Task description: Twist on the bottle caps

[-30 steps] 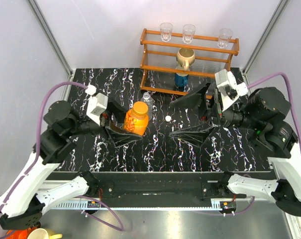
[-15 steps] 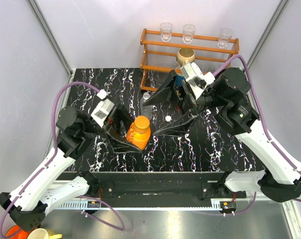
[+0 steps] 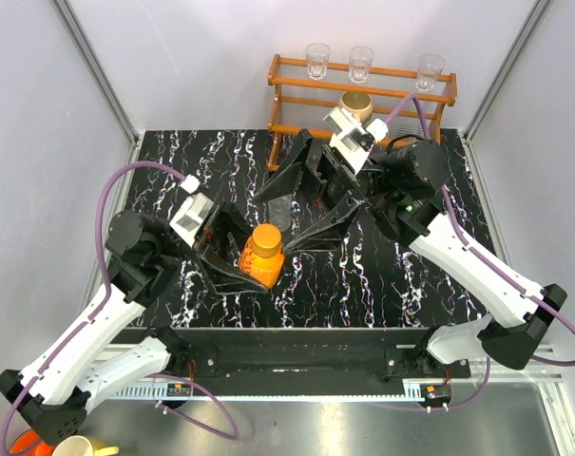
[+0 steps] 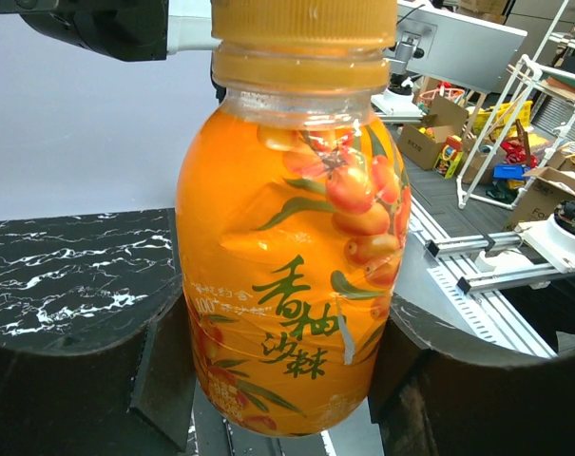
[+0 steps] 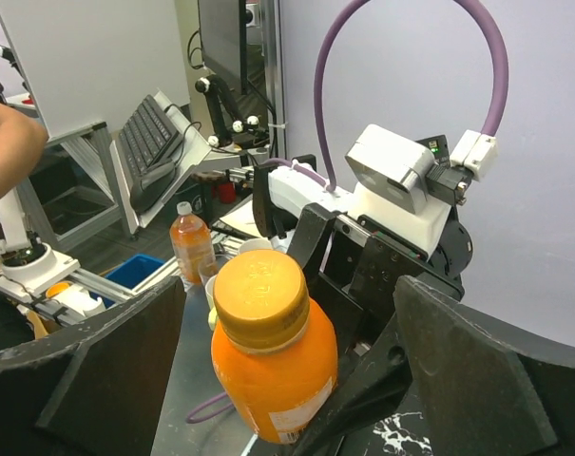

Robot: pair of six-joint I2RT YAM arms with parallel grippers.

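Left pincer [image 3: 241, 255], nearest the counter's front edge: closed on the orange bottle [image 3: 261, 264]. In the left wrist view both fingers [image 4: 68, 389] press the lower body of the orange bottle [image 4: 292, 275], one on each side, with the label facing the camera. The bottle leans a little in the grip. I cannot tell whether its base touches the counter [image 3: 411, 275].

Orange cap [image 3: 265, 239]: sits on the bottle's neck, directly above the left pincer's fingers. It shows at the top of the left wrist view [image 4: 297, 19] and as a round disc in the right wrist view [image 5: 260, 296]. How tightly it is threaded cannot be judged.

Right pincer [image 3: 276, 220]: jaws spread wide, holding nothing. It sits just beyond the left pincer, with its lower finger tip close beside the orange bottle. I cannot tell whether the two touch. In the right wrist view the orange bottle [image 5: 273, 380] stands out in front of the right pincer [image 5: 292, 290], centred in the gap between its fingers and apart from both.

Clear bottle [image 3: 280, 209]: only a pale patch shows, lying between the right pincer's spread fingers. Its neck is hidden.

Beyond the right pincer, at the counter's far edge: a wooden rack [image 3: 382, 95]. Three drinking glasses [image 3: 361, 62] stand on its top rail and a tan mug [image 3: 356, 103] sits on the shelf below.
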